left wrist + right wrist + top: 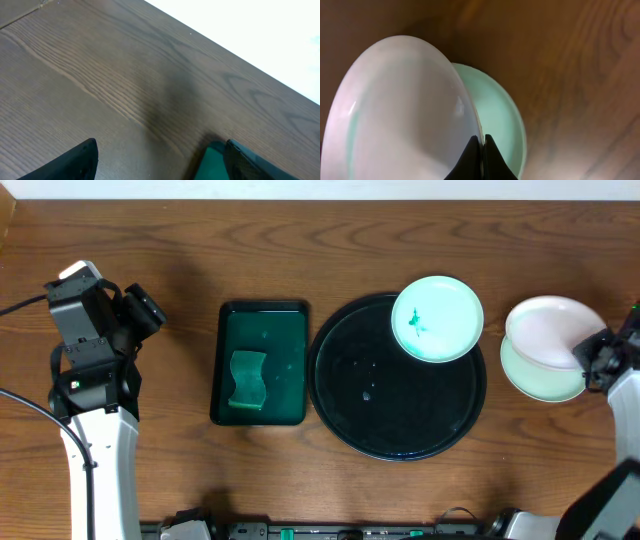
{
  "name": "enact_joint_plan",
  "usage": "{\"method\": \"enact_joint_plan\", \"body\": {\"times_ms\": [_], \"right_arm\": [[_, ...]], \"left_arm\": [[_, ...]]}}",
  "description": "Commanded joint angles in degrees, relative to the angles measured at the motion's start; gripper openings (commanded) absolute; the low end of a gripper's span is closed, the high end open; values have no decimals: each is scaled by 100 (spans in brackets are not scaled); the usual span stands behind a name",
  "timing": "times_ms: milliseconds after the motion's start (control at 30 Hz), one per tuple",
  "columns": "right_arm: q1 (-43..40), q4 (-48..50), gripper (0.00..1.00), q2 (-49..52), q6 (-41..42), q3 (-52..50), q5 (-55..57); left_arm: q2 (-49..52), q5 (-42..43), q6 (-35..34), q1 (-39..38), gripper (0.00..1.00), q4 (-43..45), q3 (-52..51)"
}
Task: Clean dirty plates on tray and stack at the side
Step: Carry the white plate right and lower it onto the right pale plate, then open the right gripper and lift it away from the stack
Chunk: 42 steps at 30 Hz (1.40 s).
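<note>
Worktop (pixel 300 250): dark brown wood with long streaked grain, matt.
Black tray (pixel 345 395): large, round, with a raised rim; its glossy floor shows a few wet-looking glints. It lies at the middle of the worktop.
Smeared plate (pixel 445 330): small, round, smooth, white with a mint tint and a green smear left of its centre. It lies over the tray's far right rim, with part of it reaching past the rim.
Held plate (pixel 405 110): round, glossy, pale white with a shallow dished well. It is tilted with one edge raised, to the right of the tray and off it.
Lower plate (pixel 500 115): same shape but mintier, lying flat on the worktop under the held plate. Whether the two touch cannot be told.
Right fingers (pixel 472 160): black and tapered, pinched tight on the held plate's thin rim.
Left fingers (pixel 80 162): black and blunt, spread wide with nothing between them, over bare wood at the left.
Green tray (pixel 290 365): rectangular with rounded corners, dark green and shiny inside, just left of the black tray.
Sponge (pixel 247 380): green, waisted block with a soft, dull surface, in the near left part of the green tray.
Left wrist view: a green patch beside one finger, probably the green tray's edge, too cropped to be sure.
</note>
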Motion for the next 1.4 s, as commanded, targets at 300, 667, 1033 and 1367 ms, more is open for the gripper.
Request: {"method": "enact_joint_plan", "body": {"times_ms": [300,667,1033,1367], "right_arm": [[-11,-70,36,656,-57,37,260],[240,199,55,369,-1392,74,-1517],[1843,247,55,308,-2833,470,-1937],[2546,743,66,501,-3458,466,-1637]], "left_arm": [[2,-52,-7,20,80,-13,4],[2,-52,-7,20,80,-13,4],[2,-52,-7,20,80,-13,7],[2,-52,-7,20,80,-15,7]]}}
